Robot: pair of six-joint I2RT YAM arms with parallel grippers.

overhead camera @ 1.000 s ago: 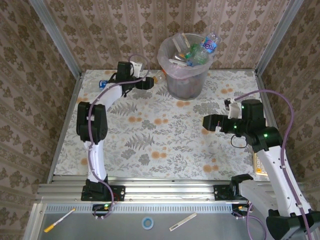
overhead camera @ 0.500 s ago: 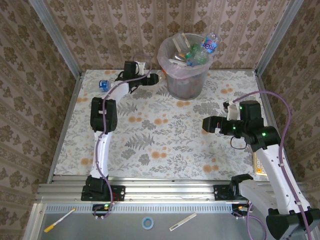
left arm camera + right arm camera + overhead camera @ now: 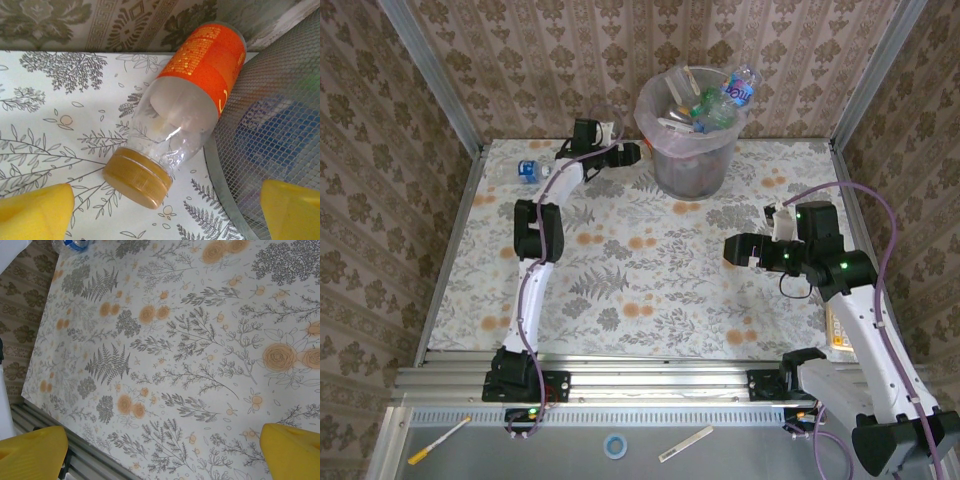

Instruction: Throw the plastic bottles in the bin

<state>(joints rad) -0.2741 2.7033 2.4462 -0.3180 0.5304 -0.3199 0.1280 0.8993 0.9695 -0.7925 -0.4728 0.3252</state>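
Observation:
An orange-labelled plastic bottle (image 3: 192, 97) with a gold cap lies on its side on the table, its far end against the bin's mesh wall (image 3: 280, 125). My left gripper (image 3: 167, 210) is open just short of the cap, one yellow finger (image 3: 35, 210) on each side and nothing between them. From above, the left gripper (image 3: 634, 152) reaches the left foot of the round grey bin (image 3: 690, 165), which holds several bottles (image 3: 715, 100). A blue-labelled bottle (image 3: 528, 170) lies at the far left. My right gripper (image 3: 732, 247) hovers open over the table's right half.
Patterned walls and metal posts close in the table on three sides. The bin stands at the back centre against the wall. A yellow object (image 3: 838, 330) lies at the right edge. The blue-labelled bottle (image 3: 75, 244) lies at the far corner in the right wrist view.
My left arm has stretched further right along the back, bringing its open gripper up to the bin's base and the orange bottle. The right arm has barely moved.

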